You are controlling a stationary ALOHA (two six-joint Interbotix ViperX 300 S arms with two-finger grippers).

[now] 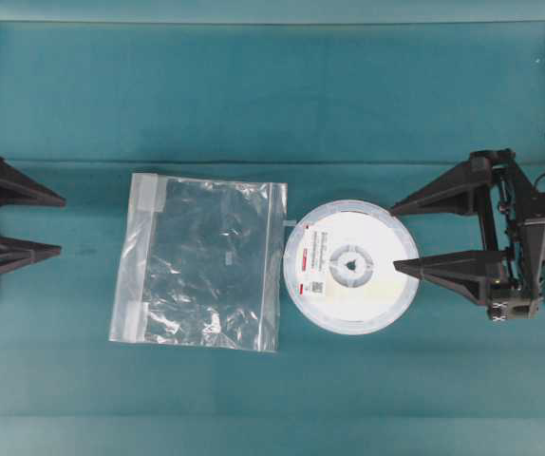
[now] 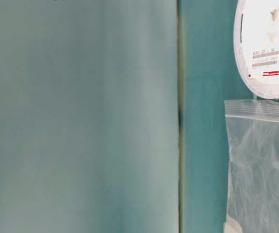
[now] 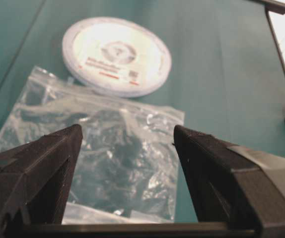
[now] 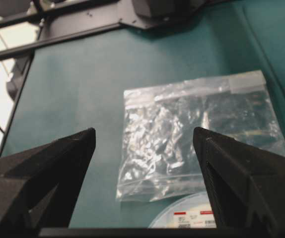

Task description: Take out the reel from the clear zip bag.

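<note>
Teal cloth covers the surface (image 1: 253, 95) where the two task things lie side by side. The reel (image 1: 350, 267) rests flat, fully outside the clear zip bag (image 1: 201, 261), just to the bag's right in the overhead view; its rim sits right against the bag's right edge, and I cannot tell whether the two touch. The reel's grey spoked hub faces up, with the small red-and-white label on its left part. The bag lies flat and crinkled, its whitish zip strip along the edge nearest the reel.

My left gripper (image 1: 62, 225) is at the far left edge of the overhead view, fingers spread wide, well apart from the bag and holding nothing. My right gripper (image 1: 393, 237) is spread wide too; in the overhead view its lower fingertip overlaps the reel's right rim and its upper fingertip lies just beyond the rim. Whether that finger touches the disc or hangs above it I cannot tell. Nothing is pinched between its fingers.
</note>
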